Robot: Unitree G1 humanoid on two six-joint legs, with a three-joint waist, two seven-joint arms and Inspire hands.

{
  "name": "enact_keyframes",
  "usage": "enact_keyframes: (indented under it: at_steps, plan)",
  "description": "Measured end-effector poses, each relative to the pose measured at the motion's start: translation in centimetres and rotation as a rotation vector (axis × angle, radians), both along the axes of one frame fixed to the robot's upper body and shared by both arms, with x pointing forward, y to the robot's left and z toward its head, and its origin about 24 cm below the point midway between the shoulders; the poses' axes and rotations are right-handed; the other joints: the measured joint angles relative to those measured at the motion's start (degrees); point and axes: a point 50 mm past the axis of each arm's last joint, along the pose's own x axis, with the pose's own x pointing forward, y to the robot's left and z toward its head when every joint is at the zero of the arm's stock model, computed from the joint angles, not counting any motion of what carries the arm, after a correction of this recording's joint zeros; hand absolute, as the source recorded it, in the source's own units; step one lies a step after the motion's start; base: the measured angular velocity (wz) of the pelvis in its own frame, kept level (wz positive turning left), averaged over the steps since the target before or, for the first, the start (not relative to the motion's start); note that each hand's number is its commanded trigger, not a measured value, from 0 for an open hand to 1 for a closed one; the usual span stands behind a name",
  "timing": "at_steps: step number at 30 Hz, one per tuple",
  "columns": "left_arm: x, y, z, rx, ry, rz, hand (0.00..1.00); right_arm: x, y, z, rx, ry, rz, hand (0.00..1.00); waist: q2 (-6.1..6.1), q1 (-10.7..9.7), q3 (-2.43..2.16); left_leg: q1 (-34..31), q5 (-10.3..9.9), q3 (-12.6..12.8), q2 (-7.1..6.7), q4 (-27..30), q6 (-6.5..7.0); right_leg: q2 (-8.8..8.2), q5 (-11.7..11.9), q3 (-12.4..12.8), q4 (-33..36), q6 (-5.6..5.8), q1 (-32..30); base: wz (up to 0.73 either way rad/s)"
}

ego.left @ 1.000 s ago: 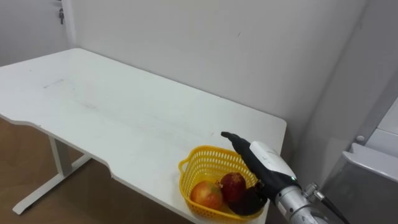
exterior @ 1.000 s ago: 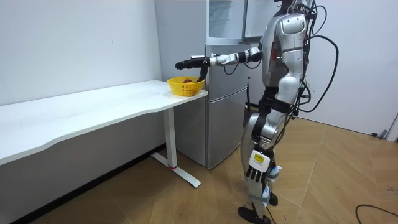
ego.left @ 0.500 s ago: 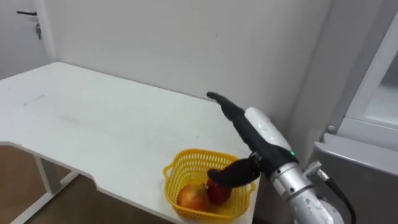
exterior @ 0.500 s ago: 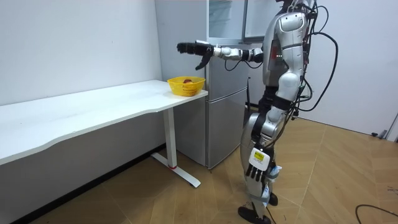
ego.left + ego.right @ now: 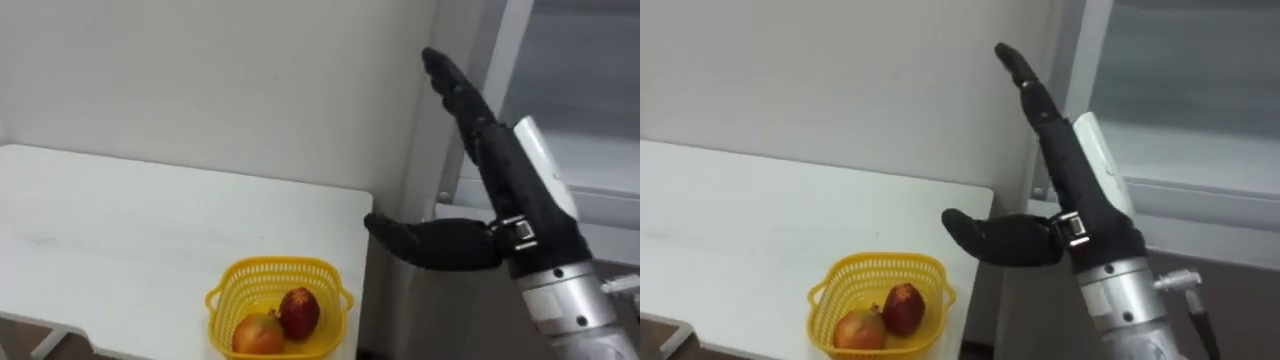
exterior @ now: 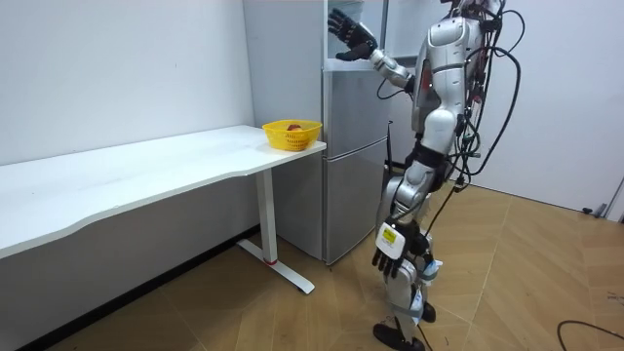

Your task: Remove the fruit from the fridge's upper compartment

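White wall point(image 5: 200, 80) backs a white tabletop point(image 5: 120, 230) that ends against a grey fridge point(image 6: 346, 175). The room view shows the robot standing upright on a wooden floor point(image 6: 292, 312), close to the fridge front and facing it.

Its right hand point(image 5: 500, 180) is raised high in front of the fridge's upper compartment point(image 5: 585, 90). The fingers point(image 5: 450, 85) are straight and held together, pointing toward 11 o'clock. The thumb point(image 5: 425, 242) is spread wide and points toward 9 o'clock. This hand holds nothing and does not clearly touch the fridge. The upper compartment fills the eye views from 12 to 3 o'clock, behind the hand, as a grey pane in a pale frame. I cannot tell whether its door is ajar, nor what lies inside.

A yellow basket point(image 5: 272, 265) stands on the tabletop's corner nearest the fridge, at 7 o'clock from the raised hand and well apart from it. A red fruit point(image 5: 300, 312) and a yellow-red fruit point(image 5: 258, 333) lie inside it, touching each other.

The left hand point(image 6: 389, 249) hangs low beside the thigh in the room view. I cannot tell how it is set.
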Motion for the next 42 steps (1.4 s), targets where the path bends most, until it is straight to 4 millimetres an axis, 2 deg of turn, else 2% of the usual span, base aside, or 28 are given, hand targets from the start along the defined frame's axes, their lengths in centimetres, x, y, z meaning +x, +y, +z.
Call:
enact_keyframes:
  at_steps: [2,3,6,8,9,13,17,22,28,36,42]
  plan:
    - [-0.1,0.0,0.0,-0.002,-0.004,0.002,0.00,-0.8,-0.6,0.1,0.029,-0.025,-0.016,0.00,0.56,-0.7,0.03,0.8,0.0,1.0,-0.01,-0.4,0.00,0.22,0.0,1.1,-0.1,0.01,0.1,-0.25]
    - [-0.3,0.0,0.0,-0.002,-0.001,0.005,0.00,-1.2,-0.9,0.3,0.050,-0.042,-0.021,0.00,0.66,-1.5,-0.19,1.0,0.0,1.6,-0.05,-0.8,0.00,0.27,0.0,1.4,-0.1,0.02,0.1,-0.24]
    - [-0.8,-0.2,-0.1,0.007,0.000,0.011,0.00,-1.7,-1.7,0.7,0.090,-0.090,-0.064,0.00,1.26,-3.1,-0.37,2.0,0.0,2.9,0.09,-1.5,0.00,0.46,0.1,2.6,-0.2,0.01,0.1,-0.25]
    - [-0.7,-0.3,-0.1,0.010,-0.005,0.012,0.00,-2.0,-2.3,0.8,0.109,-0.107,-0.096,0.00,1.73,-3.4,-0.27,2.6,0.0,4.1,0.31,-2.0,0.00,0.64,0.1,3.3,-0.2,0.00,0.1,-0.25]
    - [-0.7,-0.3,-0.1,0.011,-0.008,0.012,0.00,-2.1,-2.6,0.6,0.128,-0.112,-0.122,0.00,1.88,-4.2,-0.27,2.6,0.0,4.2,0.59,-2.0,0.00,0.63,0.1,3.3,-0.2,0.00,0.0,-0.13]
    - [-0.7,-0.3,-0.1,0.016,-0.012,0.013,0.00,-2.6,-3.8,0.2,0.172,-0.129,-0.212,0.00,2.18,-4.6,-0.24,2.7,0.0,5.4,0.81,-2.3,-0.08,1.07,0.3,4.6,-0.1,-0.09,-0.5,-0.15]
    - [-1.1,-0.4,-0.2,0.028,-0.005,0.024,0.00,-3.1,-4.9,0.2,0.227,-0.175,-0.289,0.00,2.46,-6.0,-0.20,2.6,-0.1,5.6,0.76,-2.6,-0.14,1.26,0.3,5.0,0.3,-0.17,-1.1,-0.05]
    - [-1.3,-0.7,-0.3,0.032,0.000,0.029,0.00,-3.8,-6.0,0.2,0.289,-0.226,-0.376,0.00,2.22,-6.7,-0.22,2.6,-0.1,5.7,0.71,-2.5,-0.13,1.32,0.3,5.8,0.3,-0.17,-1.3,-0.04]
    - [-1.1,-0.7,-0.3,0.040,-0.009,0.030,0.00,-4.5,-6.9,-1.7,0.324,-0.166,-0.452,0.00,2.40,-7.3,-0.26,2.7,-0.1,6.6,0.71,-2.3,-0.12,1.35,0.3,6.4,0.6,-0.16,-1.9,-0.05]
    - [-1.2,-0.7,-0.3,0.040,0.002,0.037,0.00,-4.8,-8.2,-5.3,0.388,0.019,-0.515,0.00,2.86,-7.4,-0.36,3.4,-0.1,7.2,0.73,-2.9,-0.13,1.48,0.3,6.6,-0.1,-0.16,-1.7,-0.02]
    - [-1.3,-0.7,-0.3,0.041,0.007,0.038,0.00,-4.6,-8.7,-6.6,0.401,0.072,-0.553,0.00,2.85,-7.6,-0.39,2.9,-0.1,7.2,0.72,-3.0,-0.13,1.52,0.3,6.7,-0.3,-0.16,-2.1,0.00]
